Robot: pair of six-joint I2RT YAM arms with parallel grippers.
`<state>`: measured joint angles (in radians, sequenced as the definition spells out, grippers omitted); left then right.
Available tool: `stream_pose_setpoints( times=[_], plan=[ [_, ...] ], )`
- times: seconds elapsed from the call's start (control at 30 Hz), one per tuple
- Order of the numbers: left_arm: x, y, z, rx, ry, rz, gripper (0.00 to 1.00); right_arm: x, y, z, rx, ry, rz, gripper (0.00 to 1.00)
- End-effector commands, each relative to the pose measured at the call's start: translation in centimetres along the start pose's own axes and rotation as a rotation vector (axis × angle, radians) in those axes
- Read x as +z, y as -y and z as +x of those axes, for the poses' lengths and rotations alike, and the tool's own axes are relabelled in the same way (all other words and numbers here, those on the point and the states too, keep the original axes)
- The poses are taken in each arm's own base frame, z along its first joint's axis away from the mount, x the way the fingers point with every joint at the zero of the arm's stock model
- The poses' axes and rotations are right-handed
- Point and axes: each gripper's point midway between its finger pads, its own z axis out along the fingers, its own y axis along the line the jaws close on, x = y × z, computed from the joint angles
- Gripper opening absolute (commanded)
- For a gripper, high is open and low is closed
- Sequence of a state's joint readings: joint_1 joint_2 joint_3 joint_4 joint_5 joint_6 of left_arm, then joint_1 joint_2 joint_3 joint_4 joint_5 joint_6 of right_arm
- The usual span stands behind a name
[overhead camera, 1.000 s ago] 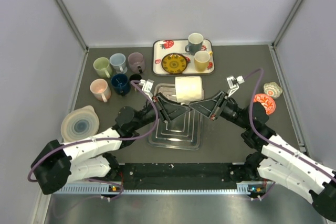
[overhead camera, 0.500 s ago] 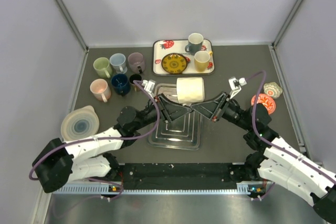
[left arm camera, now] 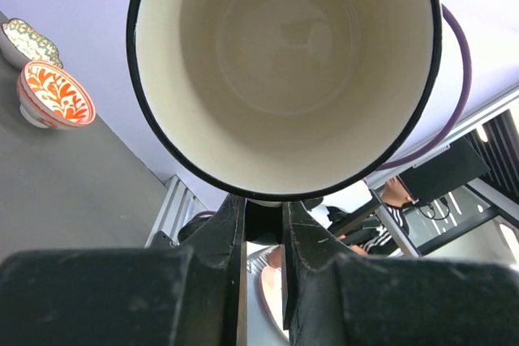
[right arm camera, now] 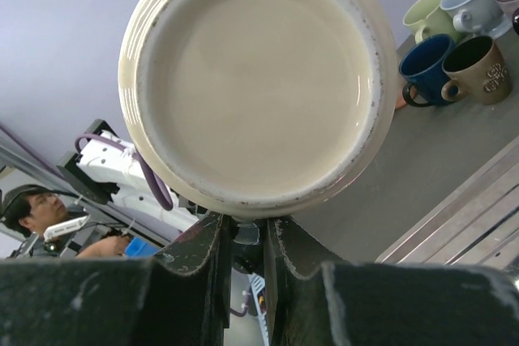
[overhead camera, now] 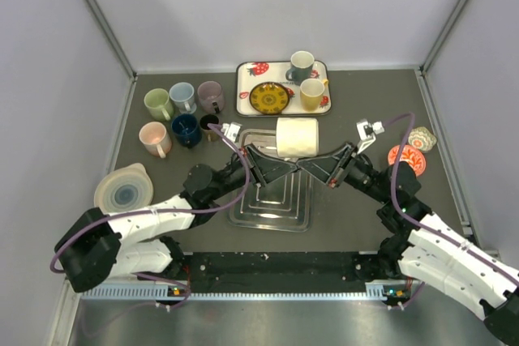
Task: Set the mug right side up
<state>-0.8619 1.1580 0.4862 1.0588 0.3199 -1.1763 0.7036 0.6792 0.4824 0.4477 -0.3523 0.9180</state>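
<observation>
The cream mug (overhead camera: 296, 137) is held on its side in the air, above the far end of the metal tray (overhead camera: 243, 215). It is pinched from below on both sides: the left gripper (left arm camera: 263, 216) is nearly closed just under the rim, the right gripper (right arm camera: 247, 237) just under the base, likely both on the handle. The long axis is laid across, mouth towards the left arm, base towards the right; a quarter turn raising the mouth is called for.
</observation>
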Motion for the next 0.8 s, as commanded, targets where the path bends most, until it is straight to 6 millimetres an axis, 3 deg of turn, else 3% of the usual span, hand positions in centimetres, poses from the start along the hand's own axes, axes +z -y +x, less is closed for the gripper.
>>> stream_pose_setpoints(
  times=[0.0,0.2,0.27,0.47,0.57,0.77],
  plan=[
    [0.7,5.4,-4.3,0.052,0.168,0.185,0.0,-0.7,-0.4,1.8,-0.042,-0.079,-0.044,0.0],
    [0.8,6.0,-4.0,0.08,0.137,0.181,0.0,-1.1,0.5,2.5,-0.071,-0.108,-0.002,0.0],
    [1.0,4.7,-3.4,0.101,0.095,0.107,0.0,-1.2,0.7,2.6,-0.072,-0.125,0.02,0.0],
    [0.8,3.5,-2.8,0.248,0.033,0.011,0.0,-1.0,0.4,1.9,-0.077,-0.13,0.053,0.34],
    [0.4,2.6,-2.8,0.295,0.028,-0.03,0.0,-0.9,0.0,1.4,-0.084,-0.13,0.054,0.42],
    [-0.9,2.0,-3.3,0.387,0.061,-0.078,0.0,-0.8,-0.3,0.7,-0.114,-0.131,0.076,0.48]
  ],
)
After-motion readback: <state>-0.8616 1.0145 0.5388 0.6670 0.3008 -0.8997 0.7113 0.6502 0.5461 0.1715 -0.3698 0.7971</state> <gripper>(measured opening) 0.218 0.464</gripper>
